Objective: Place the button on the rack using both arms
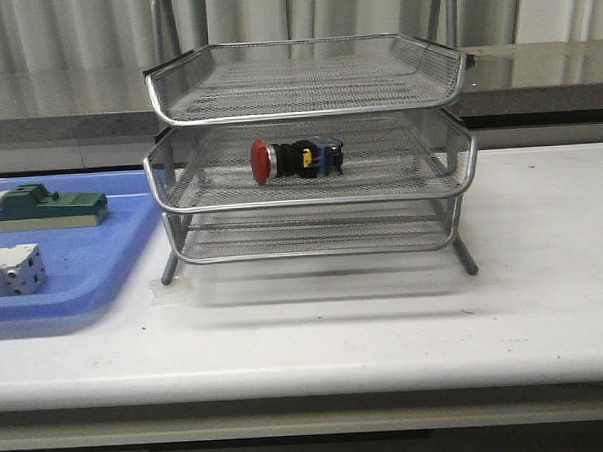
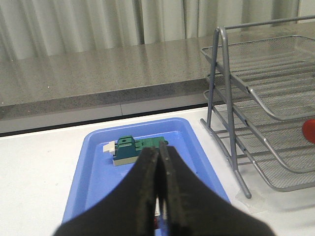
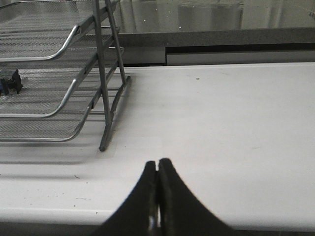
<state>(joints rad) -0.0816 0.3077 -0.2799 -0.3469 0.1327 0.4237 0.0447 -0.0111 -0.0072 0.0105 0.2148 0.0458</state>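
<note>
- The button (image 1: 297, 158) lies on its side in the middle tier of the rack (image 1: 308, 146), its red mushroom head toward the robot's left and its black body, with yellow and blue bits, toward the right.
- It rests on the mesh floor of that tray, roughly centred, touched by no gripper.
- In the left wrist view only a sliver of the red head shows at the picture's edge; in the right wrist view only the dark end of the body shows.
- The rack stands on the white table (image 1: 544, 275), three mesh trays stacked in a chrome frame; the top and bottom tiers hold nothing visible.
- The left gripper (image 2: 158, 162) is clenched, its two dark fingers pressed together with no gap, gripping nothing; it hangs above the blue tray (image 1: 113, 264).
- The right gripper (image 3: 157, 169) is likewise pressed closed and empty, over bare tabletop to the right of the rack.
- Neither arm appears in the front view.
- The blue tray sits just beside the rack on its left.
- It carries a green block (image 1: 50, 207) and a white terminal block (image 1: 11, 271), lying apart from one another.
</note>
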